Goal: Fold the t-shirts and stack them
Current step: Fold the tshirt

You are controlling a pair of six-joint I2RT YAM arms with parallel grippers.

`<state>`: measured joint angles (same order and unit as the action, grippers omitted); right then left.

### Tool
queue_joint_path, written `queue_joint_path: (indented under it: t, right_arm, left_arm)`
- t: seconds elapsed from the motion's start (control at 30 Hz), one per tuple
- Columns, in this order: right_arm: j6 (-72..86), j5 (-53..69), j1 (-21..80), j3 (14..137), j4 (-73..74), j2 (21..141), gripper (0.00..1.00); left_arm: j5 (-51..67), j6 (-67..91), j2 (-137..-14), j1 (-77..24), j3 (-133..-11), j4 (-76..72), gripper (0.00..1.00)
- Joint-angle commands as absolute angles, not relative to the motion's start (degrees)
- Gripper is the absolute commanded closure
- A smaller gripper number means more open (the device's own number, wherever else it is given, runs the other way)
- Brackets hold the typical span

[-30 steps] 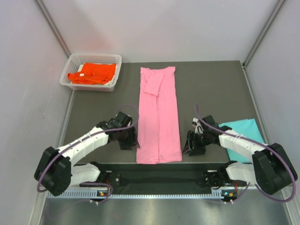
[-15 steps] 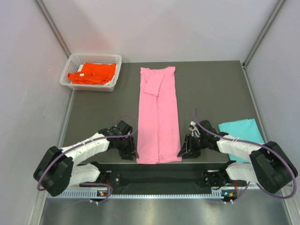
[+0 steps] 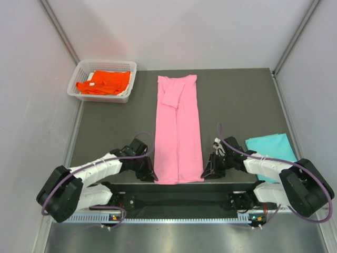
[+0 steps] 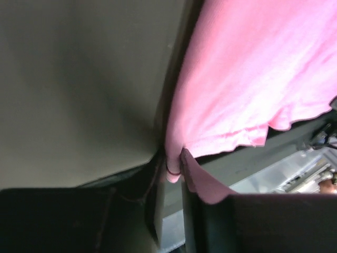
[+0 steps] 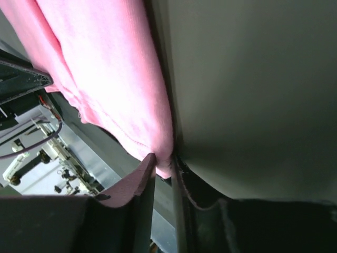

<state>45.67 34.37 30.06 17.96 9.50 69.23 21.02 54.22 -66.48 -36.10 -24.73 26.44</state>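
Light pink shirt: your soft, plain light pink t-shirt (image 3: 178, 132) lies flat as 1 long narrow strip down the middle of the top view, on the dark grey matte table (image 3: 237, 100). A sleeve is folded in near its upper end, and its lower hem sits close to the table's bottom edge.
Left gripper: your black 2-finger left gripper (image 3: 151, 174) sits at the strip's lower left corner. In the left wrist view its jaws are drawn close together, with a bunched bit of the pink hem pinched between them.
Right gripper: your black 2-finger right gripper (image 3: 206, 171) sits at the strip's lower right corner. In the right wrist view the pink corner is nipped in the narrow gap between its jaws.
Arms: your white-and-black left arm (image 3: 97, 166) and right arm (image 3: 266, 166) both lie low, reaching inward from the bottom of the frame.
Teal shirt: the folded teal t-shirt (image 3: 271, 146) lies flat on the table at the right of the top view, partly behind the right arm and well apart from the pink strip.
Orange shirt: the bright orange t-shirt (image 3: 103, 81) lies crumpled inside the white wire-mesh basket (image 3: 84, 66).
Basket: it stands at the table's upper left corner, well apart from both grippers.
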Motion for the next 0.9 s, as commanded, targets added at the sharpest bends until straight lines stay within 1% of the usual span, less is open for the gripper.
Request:
queue_joint_path:
  t: [0.0, 0.07, 0.1, 0.2, 0.23, 0.3, 0.4, 0.5, 0.6, 0.67, 0.7, 0.77, 0.8, 0.87]
  right_arm:
    - [45.61, 33.22, 31.2, 17.23, 7.56, 70.4, 0.82]
    - [45.96, 33.14, 31.11, 17.58, 6.51, 69.62, 0.88]
    - [46.23, 32.87, 31.2, 17.84, 6.33, 69.17, 1.0]
    - [45.36, 32.17, 31.11, 20.91, 8.34, 67.86, 1.0]
    - [44.57, 30.34, 30.94, 23.79, 9.57, 67.24, 1.0]
    - [42.73, 29.01, 29.8, 27.14, 12.3, 66.09, 1.0]
    - [39.22, 29.17, 26.04, 37.22, 16.6, 69.6, 1.0]
    - [33.87, 30.4, 21.91, 44.53, 21.08, 77.93, 1.0]
    - [29.38, 32.07, 18.82, 58.13, 25.48, 87.87, 1.0]
    - [28.04, 32.25, 17.41, 63.34, 28.11, 94.44, 1.0]
    - [27.08, 32.95, 16.36, 68.07, 28.73, 96.4, 1.0]
    - [26.28, 33.13, 15.47, 72.58, 30.58, 101.57, 1.0]
    - [25.41, 33.74, 14.69, 76.69, 31.02, 103.25, 1.0]
    - [24.79, 35.41, 13.98, 80.31, 32.43, 108.09, 1.0]
  left_arm:
    - [21.01, 54.4, -66.71, -36.39, -23.03, 23.29, 0.79]
    - [20.66, 54.84, -66.27, -36.39, -23.55, 22.42, 0.91]
    - [20.48, 54.93, -65.92, -36.3, -24.16, 21.63, 1.0]
    - [19.08, 54.76, -65.92, -36.3, -27.85, 22.32, 1.0]
    - [18.29, 54.41, -66.09, -36.3, -29.34, 23.11, 1.0]
    - [15.84, 53.79, -67.06, -36.3, -34.61, 24.25, 1.0]
    - [10.75, 52.82, -70.04, -35.86, -42.26, 25.13, 1.0]
    - [8.88, 51.16, -74.52, -32.88, -48.5, 24.35, 1.0]
    - [9.58, 51.24, -80.49, -28.4, -52.81, 21.1, 1.0]
    - [10.89, 50.45, -85.75, -24.81, -56.58, 20.21, 1.0]
    - [11.59, 50.19, -87.35, -23.57, -57.82, 19.78, 1.0]
    - [14.49, 49.13, -92.43, -19.98, -61.24, 18.12, 1.0]
    - [15.28, 48.7, -94.11, -18.99, -62.65, 17.93, 1.0]
    - [17.48, 46.68, -99.19, -16.63, -67.29, 18.71, 1.0]
